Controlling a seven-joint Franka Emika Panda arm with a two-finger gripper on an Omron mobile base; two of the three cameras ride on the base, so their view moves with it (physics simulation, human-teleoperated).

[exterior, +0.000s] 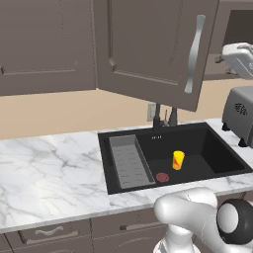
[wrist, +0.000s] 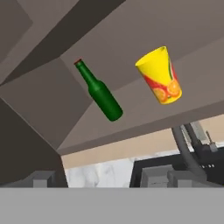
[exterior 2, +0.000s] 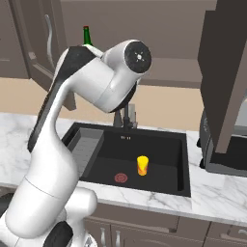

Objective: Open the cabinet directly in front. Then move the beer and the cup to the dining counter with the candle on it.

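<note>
The cabinet (exterior: 148, 49) in front stands open, its door with the silver handle (exterior: 194, 54) swung out over the sink. On its shelf a green beer (wrist: 101, 93) with a red cap stands beside a yellow cup (wrist: 161, 75) with an orange print. The beer's neck (exterior 2: 87, 34) peeks above my arm. My gripper (wrist: 103, 180) is open and empty, above the shelf's level and short of it, with both things ahead of it. The dining counter and the candle are out of view.
Below lies a black sink (exterior: 222, 170) with a second yellow cup (exterior: 178, 160), a red drain (exterior: 162, 177) and a grey rack (exterior: 129, 162). A faucet (exterior: 157, 117) rises behind it. A toaster (exterior: 238, 116) sits on the marble counter (exterior: 49, 173). Another open door (exterior 2: 226, 72) hangs at the right.
</note>
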